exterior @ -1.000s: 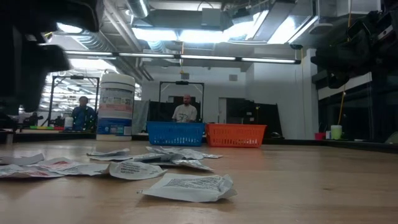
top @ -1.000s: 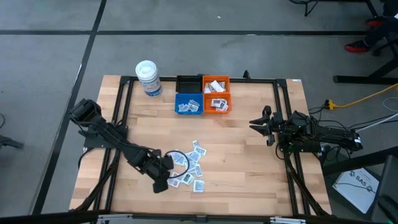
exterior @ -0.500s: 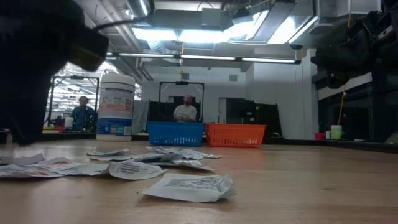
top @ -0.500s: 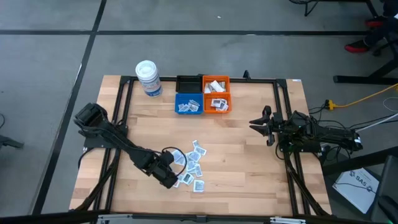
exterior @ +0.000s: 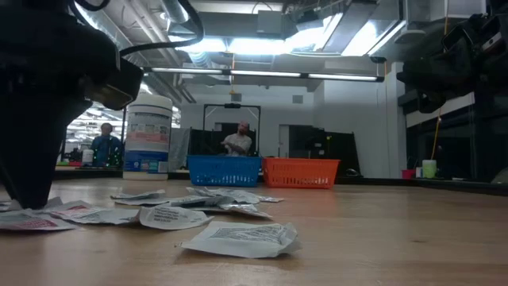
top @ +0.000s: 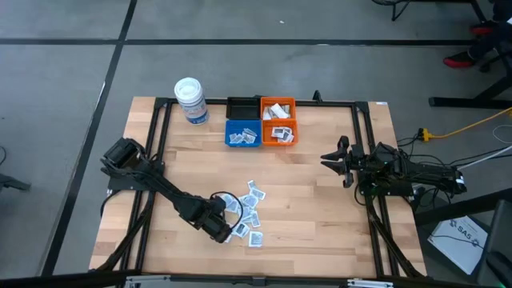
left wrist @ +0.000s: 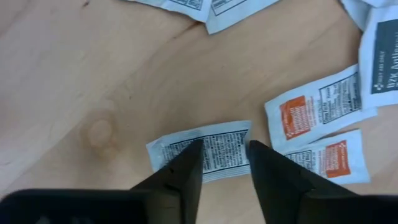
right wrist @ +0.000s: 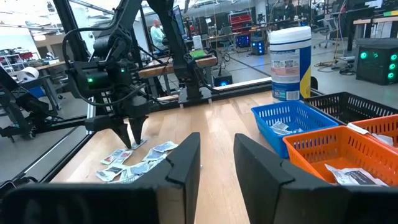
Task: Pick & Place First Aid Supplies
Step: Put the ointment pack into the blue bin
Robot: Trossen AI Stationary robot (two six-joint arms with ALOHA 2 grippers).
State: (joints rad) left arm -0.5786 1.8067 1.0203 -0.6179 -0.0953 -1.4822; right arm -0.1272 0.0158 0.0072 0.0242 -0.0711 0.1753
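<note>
1. High view: we list the wooden surface (top: 320, 200) with two arms. The left tool (top: 226, 233) is down at the near-left edge of a scatter of first aid supplies (top: 253, 210) lying near the surface's middle. The right tool (top: 330, 158) waits well apart at the right side, over bare wood. At the far edge we count a white tub (top: 191, 101), a black bin (top: 243, 107), a blue bin (top: 243, 133) and two orange bins (top: 278, 122); the blue and orange bins each hold a few sachets.

2. Low view: we see sachets (exterior: 238, 237) lying flat across the wood, the nearest one crumpled. The left arm's dark bulk stands at the far left, its tip down among the sachets. The tub (exterior: 148, 133), blue bin (exterior: 224, 170) and orange bin (exterior: 301, 171) stand behind. Two people sit in the room beyond.

3. Left wrist view: we record the left tool (left wrist: 225, 153) with its fingers (left wrist: 188, 167) set narrowly apart, tips straddling one white sachet with black print (left wrist: 214, 149) that lies flat on the wood. They do not yet grip it. Two orange-printed sachets (left wrist: 314, 112) lie just beside.

4. Right wrist view: we note the right tool (right wrist: 216, 144) with fingers apart, holding nothing. Beyond it the left arm stands tip-down on the pile of sachets (right wrist: 134, 159); the blue bin (right wrist: 292, 121) and orange bins (right wrist: 345, 149) are nearer.
</note>
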